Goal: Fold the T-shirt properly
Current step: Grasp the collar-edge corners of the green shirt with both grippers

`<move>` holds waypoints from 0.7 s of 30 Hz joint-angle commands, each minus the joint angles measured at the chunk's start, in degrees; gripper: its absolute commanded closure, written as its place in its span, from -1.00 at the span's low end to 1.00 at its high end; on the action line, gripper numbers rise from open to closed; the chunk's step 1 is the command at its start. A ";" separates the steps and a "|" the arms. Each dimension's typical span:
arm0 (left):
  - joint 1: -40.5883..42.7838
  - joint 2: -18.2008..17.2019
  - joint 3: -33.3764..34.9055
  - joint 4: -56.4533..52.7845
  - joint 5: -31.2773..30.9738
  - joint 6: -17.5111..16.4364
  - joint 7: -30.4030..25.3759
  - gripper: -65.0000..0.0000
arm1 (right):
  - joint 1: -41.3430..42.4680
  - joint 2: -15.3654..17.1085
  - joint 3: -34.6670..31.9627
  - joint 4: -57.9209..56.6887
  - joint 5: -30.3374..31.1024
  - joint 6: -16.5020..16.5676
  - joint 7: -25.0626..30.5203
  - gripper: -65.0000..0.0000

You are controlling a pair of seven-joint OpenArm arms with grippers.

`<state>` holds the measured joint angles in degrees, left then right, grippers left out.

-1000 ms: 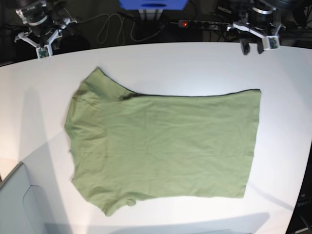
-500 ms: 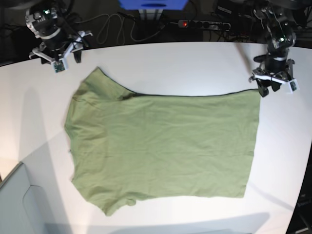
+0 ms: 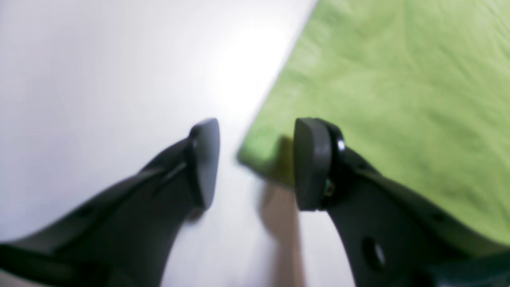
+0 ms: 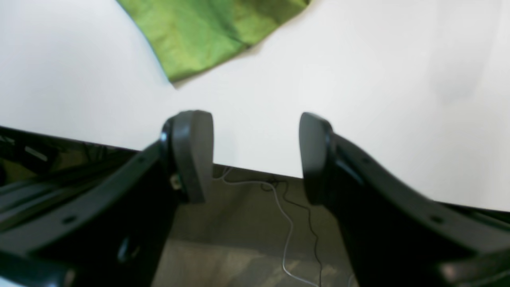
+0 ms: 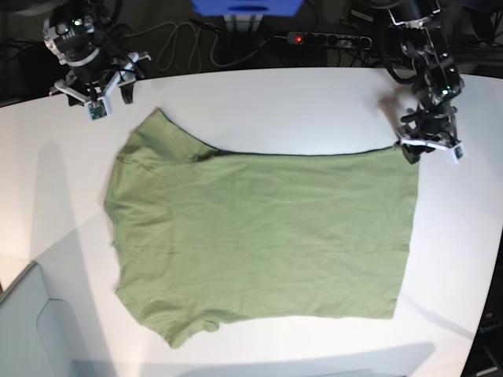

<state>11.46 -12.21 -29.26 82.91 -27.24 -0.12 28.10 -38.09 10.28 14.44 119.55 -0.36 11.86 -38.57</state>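
The olive-green T-shirt (image 5: 267, 236) lies flat on the white table (image 5: 314, 102), sleeves to the left and hem to the right. My left gripper (image 5: 428, 149) hovers at the hem's far right corner. In the left wrist view it is open (image 3: 257, 163), and the T-shirt (image 3: 398, 99) corner lies under the gap between the fingers. My right gripper (image 5: 106, 98) is at the table's back left edge, apart from the upper sleeve tip. It stands open (image 4: 255, 155) and empty over the table rim, with the T-shirt (image 4: 207, 32) sleeve ahead of it.
A power strip (image 5: 326, 38), cables (image 5: 189, 43) and a blue object (image 5: 247, 8) lie behind the table's back edge. A grey bin (image 5: 31, 330) sits at the front left corner. A thin cable (image 4: 287, 223) runs over the floor below the table edge.
The left arm came forward from the back edge down to the shirt's far right corner. The right arm moved in toward the upper sleeve, then barely shifted.
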 commanded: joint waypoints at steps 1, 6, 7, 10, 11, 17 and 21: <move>-0.26 -0.67 0.38 -0.06 -0.32 -0.01 0.25 0.09 | -0.20 0.31 0.20 0.85 0.14 0.32 1.07 0.00; 0.01 -0.41 1.17 -0.32 -0.67 -0.01 0.25 0.11 | -0.11 0.31 0.20 0.85 0.14 0.32 1.07 0.00; 0.10 -0.32 1.17 -0.32 -0.76 -0.01 0.34 0.13 | 0.24 0.31 0.20 0.94 0.23 0.32 1.07 0.00; 1.15 -0.32 0.90 -0.32 -0.84 -0.01 0.52 0.36 | 0.59 0.31 0.20 0.94 0.23 0.32 1.07 -0.01; 1.59 -0.32 0.90 -0.32 -0.84 -0.01 0.25 0.49 | 0.59 0.22 0.20 1.02 0.23 0.32 1.16 -0.02; 1.77 -0.32 0.90 -0.76 -0.84 -0.01 0.25 1.00 | 4.20 -1.36 -1.21 1.02 0.23 0.32 1.16 -0.02; 1.77 -0.41 0.90 -0.32 -0.76 -0.01 0.25 1.00 | 6.48 -1.45 -4.46 0.94 0.23 0.32 1.16 -0.02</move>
<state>12.99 -12.23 -28.29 82.17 -28.32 -0.30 26.63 -31.90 8.64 9.91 119.57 -1.15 11.88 -38.94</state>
